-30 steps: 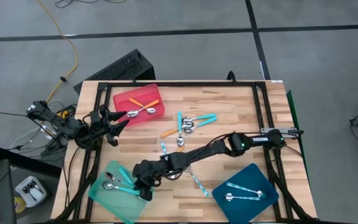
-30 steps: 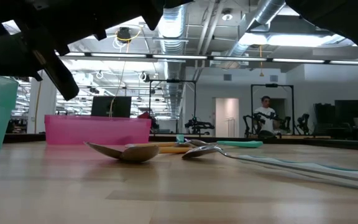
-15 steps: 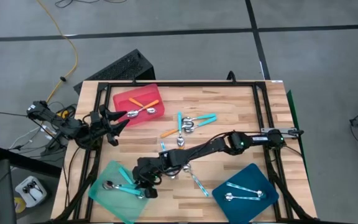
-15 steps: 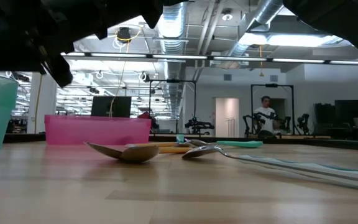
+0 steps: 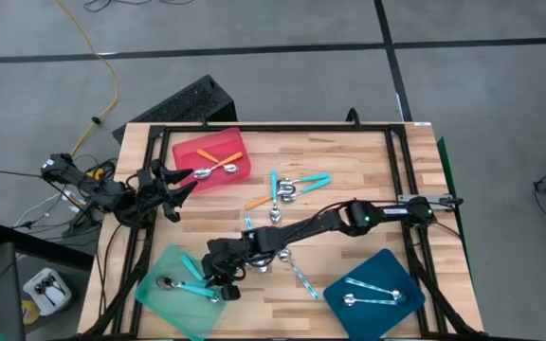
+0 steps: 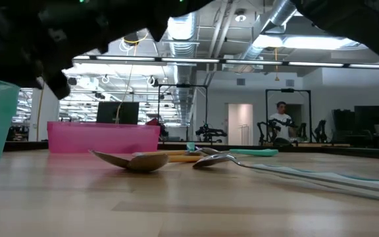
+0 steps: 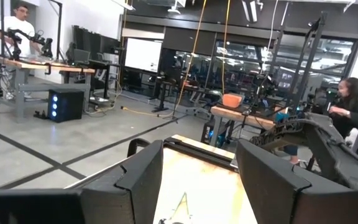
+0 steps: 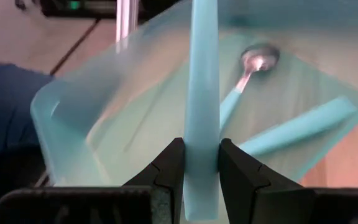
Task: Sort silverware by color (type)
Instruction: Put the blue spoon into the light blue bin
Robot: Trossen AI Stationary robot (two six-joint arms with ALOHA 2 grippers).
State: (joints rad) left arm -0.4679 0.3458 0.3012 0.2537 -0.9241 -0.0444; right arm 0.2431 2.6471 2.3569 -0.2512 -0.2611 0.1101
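Observation:
My right gripper (image 5: 218,275) reaches across the table and hangs over the mint-green tray (image 5: 164,303) at the near left, shut on a turquoise spoon handle (image 8: 202,93). In the tray lie a turquoise spoon (image 8: 253,62) and another turquoise handle (image 8: 297,124). Orange spoons (image 5: 218,166) lie in the red tray (image 5: 188,152). Pale blue spoons (image 5: 373,298) lie in the dark-blue tray (image 5: 396,270). Loose spoons (image 5: 287,188) lie mid-table. My left gripper (image 5: 178,182) waits open at the table's left edge. My right gripper pinches the turquoise handle (image 8: 202,163) between its two fingers (image 8: 169,168), which lie across it. The fingers slant down from the table's right side. The handle runs straight on past the fingertips over the tray; its far end is out of the wrist view.
A pale blue patterned spoon (image 5: 301,278) lies on the wood near my right arm, and an orange one (image 5: 259,201) lies beside the middle cluster. A black frame (image 5: 273,128) borders the table. In the low view spoon bowls (image 6: 137,160) lie close ahead.
My right gripper has rolled at the wrist over the mint-green tray, keeping its hold on the turquoise handle, and has hardly shifted place.

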